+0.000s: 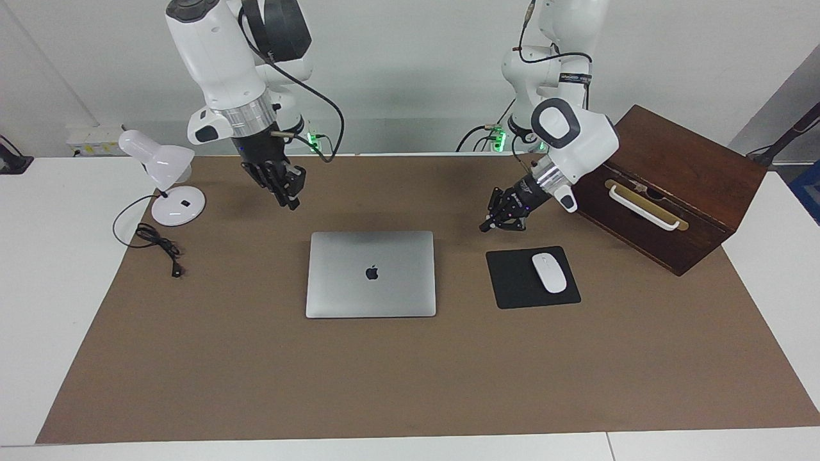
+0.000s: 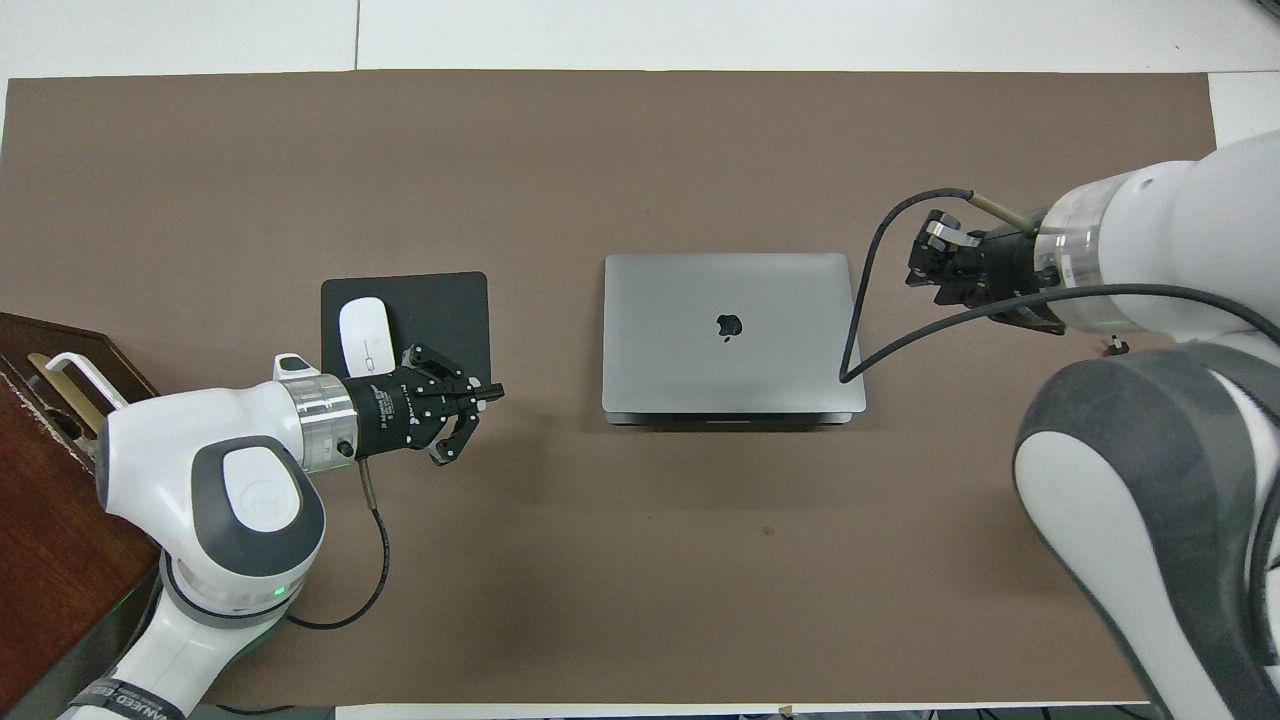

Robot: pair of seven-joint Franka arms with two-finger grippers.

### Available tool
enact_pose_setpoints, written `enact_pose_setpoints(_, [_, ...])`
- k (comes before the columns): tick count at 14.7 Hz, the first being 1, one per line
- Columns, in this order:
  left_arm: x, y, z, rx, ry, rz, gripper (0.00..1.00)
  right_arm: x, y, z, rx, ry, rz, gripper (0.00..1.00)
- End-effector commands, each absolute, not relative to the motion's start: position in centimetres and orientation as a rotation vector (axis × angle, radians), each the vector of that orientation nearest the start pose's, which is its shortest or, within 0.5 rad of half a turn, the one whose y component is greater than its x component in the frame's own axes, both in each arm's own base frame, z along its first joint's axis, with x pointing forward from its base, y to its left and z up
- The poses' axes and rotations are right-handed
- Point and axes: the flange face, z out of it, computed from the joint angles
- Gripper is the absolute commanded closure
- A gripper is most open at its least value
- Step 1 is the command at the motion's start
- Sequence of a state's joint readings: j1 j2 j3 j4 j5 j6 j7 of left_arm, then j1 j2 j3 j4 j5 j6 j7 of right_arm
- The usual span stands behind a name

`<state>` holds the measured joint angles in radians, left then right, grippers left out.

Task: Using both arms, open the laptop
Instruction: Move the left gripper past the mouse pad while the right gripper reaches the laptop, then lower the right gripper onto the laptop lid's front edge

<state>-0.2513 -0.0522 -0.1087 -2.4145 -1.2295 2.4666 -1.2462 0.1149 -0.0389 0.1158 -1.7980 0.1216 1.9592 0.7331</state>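
Laptop [image 1: 371,274]: lid down, mid-tabletop, beside mouse pad [image 1: 512,282]. Left hand [image 2: 462,408] shut, over mat near pad. Right hand [image 1: 286,189], fingers unreadable, up in air. I'd pin the base, lift the lid edge slowly.

the closed laptop [image 1: 371,274] lies flat with bare brown mat on all sides. toward the left arm's end, the black mouse pad [image 1: 516,282] with its white mouse [image 1: 549,273] lies near it, and the wooden box [image 1: 672,189] stands further along. toward the right arm's end, the desk lamp [image 1: 163,179] and its loose cable [image 1: 157,242] lie well apart from it.
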Motion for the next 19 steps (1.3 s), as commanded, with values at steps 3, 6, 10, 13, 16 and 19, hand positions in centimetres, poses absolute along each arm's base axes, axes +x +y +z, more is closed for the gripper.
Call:
enact_pose_setpoints(3, [45.3,-20.0,29.8,1.276,2.090,-0.709,1.00,54.3,16.7,54.8,-2.748,0.855,-0.249,0.00])
enact_pose_setpoints(6, [44.9,-22.7,28.6,1.258,2.106,-0.698,1.00,54.1,18.7,52.9,-2.706,0.872,-0.291,0.00])
enact_pose_setpoints(10, [44.4,-24.9,27.3,1.243,2.094,-0.698,1.00,54.5,21.0,50.2,-2.652,0.913,-0.318,0.00])
enact_pose_setpoints(13, [43.6,-26.2,26.4,1.248,2.065,-0.683,1.00,54.4,21.6,48.0,-2.627,0.906,-0.355,0.00])
enact_pose_setpoints(16, [43.7,-26.5,26.6,1.234,2.053,-0.686,1.00,54.2,22.7,46.0,-2.549,0.968,-0.397,0.00])
enact_pose_setpoints(19, [43.5,-27.0,26.5,1.226,2.060,-0.678,1.00,53.9,24.5,45.3,-2.453,1.054,-0.407,0.00])
